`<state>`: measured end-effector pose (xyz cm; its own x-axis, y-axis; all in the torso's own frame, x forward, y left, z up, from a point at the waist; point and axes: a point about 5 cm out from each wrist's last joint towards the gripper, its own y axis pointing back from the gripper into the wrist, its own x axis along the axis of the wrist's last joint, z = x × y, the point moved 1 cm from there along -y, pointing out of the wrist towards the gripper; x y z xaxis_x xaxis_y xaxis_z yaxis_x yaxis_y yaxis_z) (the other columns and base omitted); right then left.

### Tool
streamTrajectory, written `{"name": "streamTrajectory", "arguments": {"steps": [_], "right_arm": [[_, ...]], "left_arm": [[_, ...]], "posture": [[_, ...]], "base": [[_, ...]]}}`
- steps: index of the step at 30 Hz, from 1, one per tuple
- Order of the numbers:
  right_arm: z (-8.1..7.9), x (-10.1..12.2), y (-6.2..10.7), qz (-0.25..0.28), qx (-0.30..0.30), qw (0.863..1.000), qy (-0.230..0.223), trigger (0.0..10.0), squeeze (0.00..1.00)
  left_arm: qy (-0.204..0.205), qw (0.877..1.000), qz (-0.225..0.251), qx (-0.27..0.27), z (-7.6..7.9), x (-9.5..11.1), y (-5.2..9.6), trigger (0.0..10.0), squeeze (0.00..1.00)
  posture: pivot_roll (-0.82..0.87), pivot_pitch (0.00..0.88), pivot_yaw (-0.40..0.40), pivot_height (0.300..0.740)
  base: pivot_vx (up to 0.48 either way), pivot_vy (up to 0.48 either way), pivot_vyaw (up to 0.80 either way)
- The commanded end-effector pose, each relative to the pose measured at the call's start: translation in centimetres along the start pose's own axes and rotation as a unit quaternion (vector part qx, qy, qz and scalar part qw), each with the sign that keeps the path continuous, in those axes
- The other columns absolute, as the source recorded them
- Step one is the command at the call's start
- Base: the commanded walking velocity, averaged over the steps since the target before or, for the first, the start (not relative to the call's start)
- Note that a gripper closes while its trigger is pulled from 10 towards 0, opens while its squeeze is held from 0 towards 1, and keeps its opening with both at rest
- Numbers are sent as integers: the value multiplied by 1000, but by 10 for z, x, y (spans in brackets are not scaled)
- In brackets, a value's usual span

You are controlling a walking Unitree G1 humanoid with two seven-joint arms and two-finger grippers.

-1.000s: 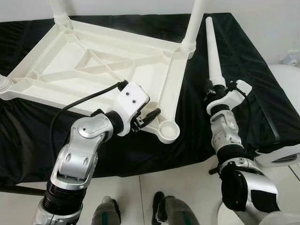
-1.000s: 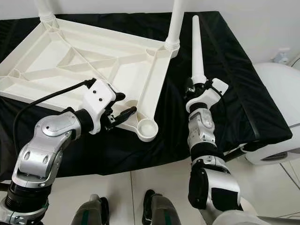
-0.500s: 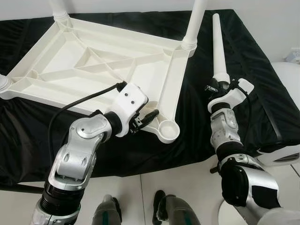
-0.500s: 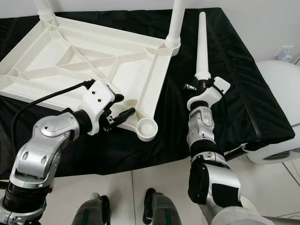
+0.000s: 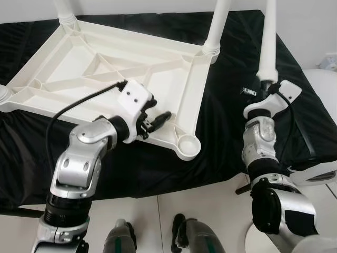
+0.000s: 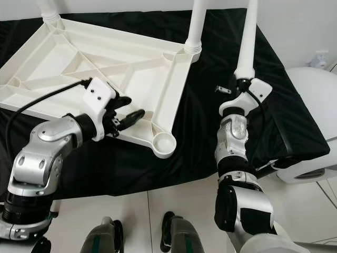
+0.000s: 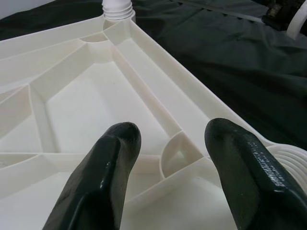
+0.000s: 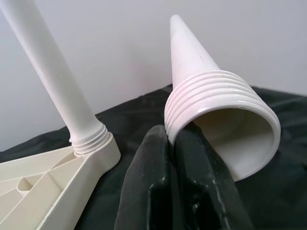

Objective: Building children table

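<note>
The white plastic tabletop (image 5: pixel 95 68) lies upside down on a black cloth. Legs stand screwed in at its far right corner (image 5: pixel 217 26) and far left corner (image 5: pixel 66 10). The near right corner socket (image 5: pixel 188 146) is empty. My left gripper (image 5: pixel 158 109) hovers open just over the ribbed underside by the front edge, its fingers (image 7: pixel 115 153) apart above a rib. My right gripper (image 5: pixel 263 89) is shut on the threaded end of a loose white leg (image 5: pixel 267 42), pinching its rim (image 8: pixel 192 129). That leg slants gently up and away from the gripper, to the right of the tabletop.
The black cloth (image 5: pixel 295 105) drops off at the front and right edges. A white rounded object (image 5: pixel 324 89) sits close on the right. Below the front edge are a pale tiled floor and my feet (image 5: pixel 179 237).
My right gripper has lifted the loose leg a little, shifting right. My left gripper has slid left and farther in over the tabletop's underside.
</note>
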<state>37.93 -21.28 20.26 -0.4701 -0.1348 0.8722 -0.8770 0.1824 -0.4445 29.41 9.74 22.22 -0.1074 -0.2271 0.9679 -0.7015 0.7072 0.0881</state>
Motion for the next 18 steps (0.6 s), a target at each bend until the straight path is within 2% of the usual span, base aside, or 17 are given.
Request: {"name": "streamTrajectory", "arguments": {"steps": [1, 6, 9, 10, 18], "right_arm": [[-7, 10, -5, 27, 16, 999, 7, 10000, 0], [-18, 28, -12, 68, 42, 997, 21, 10000, 0], [-34, 42, -16, 107, 75, 991, 42, 10000, 0], [-34, 42, -16, 107, 75, 991, 42, 10000, 0], [-68, 66, -14, 180, 135, 971, 81, 10000, 0]], "left_arm": [[9, 1000, 5, 21, -6, -2, -2, 10000, 0], [22, 999, 20, 24, -13, 1, -7, 10000, 0], [42, 998, 34, 17, -18, 4, -13, 10000, 0], [42, 998, 34, 17, -18, 4, -13, 10000, 0], [51, 998, 35, 5, -17, 2, -19, 10000, 0]], "posture": [[95, 112, -28, 740], [85, 90, -32, 740], [78, 67, -34, 740], [78, 67, -34, 740], [70, 47, -31, 740]], "base": [[0, 0, 0], [0, 0, 0], [0, 0, 0], [0, 0, 0], [0, 0, 0]]}}
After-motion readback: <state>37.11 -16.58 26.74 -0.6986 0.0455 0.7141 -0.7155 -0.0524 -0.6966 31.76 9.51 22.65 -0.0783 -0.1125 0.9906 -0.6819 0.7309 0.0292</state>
